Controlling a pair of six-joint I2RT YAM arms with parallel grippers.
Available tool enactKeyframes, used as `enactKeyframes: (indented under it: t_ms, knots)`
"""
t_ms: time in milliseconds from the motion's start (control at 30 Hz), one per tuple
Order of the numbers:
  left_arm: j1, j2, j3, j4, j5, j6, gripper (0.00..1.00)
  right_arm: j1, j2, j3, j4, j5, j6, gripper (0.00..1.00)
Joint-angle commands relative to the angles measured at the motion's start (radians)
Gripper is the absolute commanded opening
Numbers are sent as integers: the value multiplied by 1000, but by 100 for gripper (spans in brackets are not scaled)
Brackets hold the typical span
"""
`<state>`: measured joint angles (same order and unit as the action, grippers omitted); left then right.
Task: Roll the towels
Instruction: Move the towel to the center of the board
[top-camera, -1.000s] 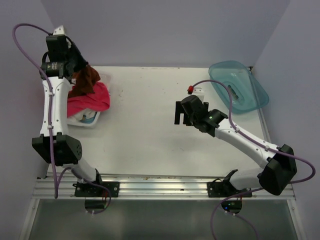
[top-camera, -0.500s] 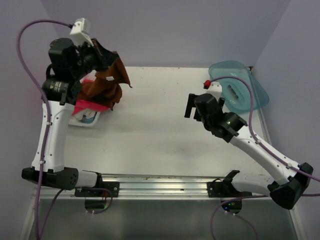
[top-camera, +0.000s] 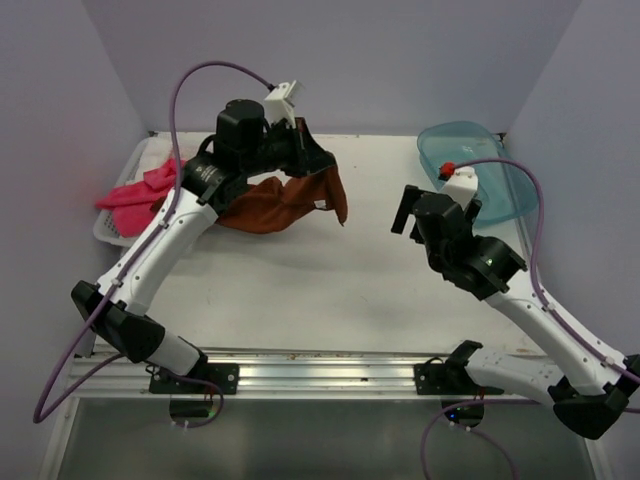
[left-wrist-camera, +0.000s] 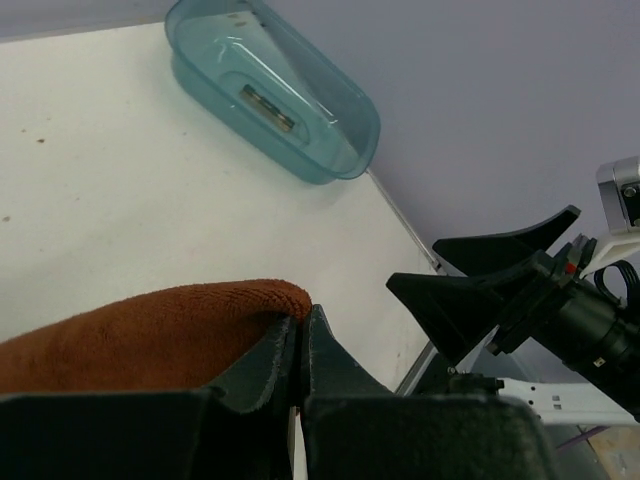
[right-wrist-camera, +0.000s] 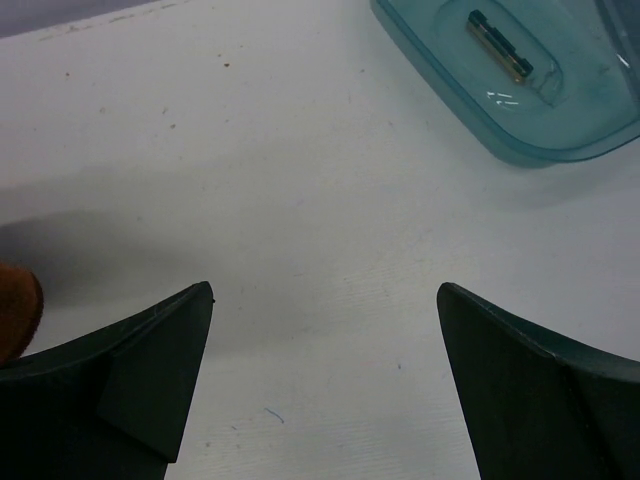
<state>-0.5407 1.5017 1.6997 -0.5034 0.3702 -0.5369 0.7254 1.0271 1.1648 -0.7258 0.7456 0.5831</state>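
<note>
Towel (top-camera: 285, 205), rust-brown soft cloth, held over white counter (top-camera: 300, 280)
L fingers (left-wrist-camera: 255, 368) pinched its edge, prob. to lay it flat; R fingers (right-wrist-camera: 150, 385) stood spread, empty.

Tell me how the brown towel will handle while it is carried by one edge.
Likely floppy: the brown towel sags in loose folds from the left pincer, which is shut on its edge. Probably light, since a thin pinch holds it up. Its napped cloth looks unlikely to slip, but it may land crumpled rather than flat.
</note>
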Motion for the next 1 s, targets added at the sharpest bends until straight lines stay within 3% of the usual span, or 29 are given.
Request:
enactKeyframes:
  t_ms: [0, 200, 333, 400, 433, 533, 567, 733, 867, 967]
  knots:
    - [-73, 25, 41, 129, 13, -44, 0, -3, -74, -2, -24, 86, 27, 99]
    - [-171, 127, -77, 276, 41, -121, 0, -1, -140, -30, -64, 116, 47, 98]
    - [-222, 268, -61, 313, 52, -143, 0, -1, -154, -34, -92, 117, 64, 99]
    - [-225, 327, 4, 283, 87, -134, 16, -1, -163, -40, -104, 110, 76, 98]
    - [-225, 378, 35, 213, 87, -124, 36, 0, -168, -42, -109, 110, 81, 98]
    - [-225, 407, 118, 102, 46, -72, 64, -1, -179, -48, -126, 100, 80, 98]
    - [-223, 399, 124, 86, -2, -60, 79, -1, -180, -54, -124, 94, 72, 98]
    - [-182, 295, 98, -56, -149, 8, 81, -1, -150, -76, -127, 6, 55, 99]
    - [-61, 163, -76, -106, -224, 9, 70, -12, -47, -96, -124, -113, 8, 99]
    - [-10, 52, -257, -135, -318, 15, 68, -121, 31, -117, -138, -306, 0, 96]
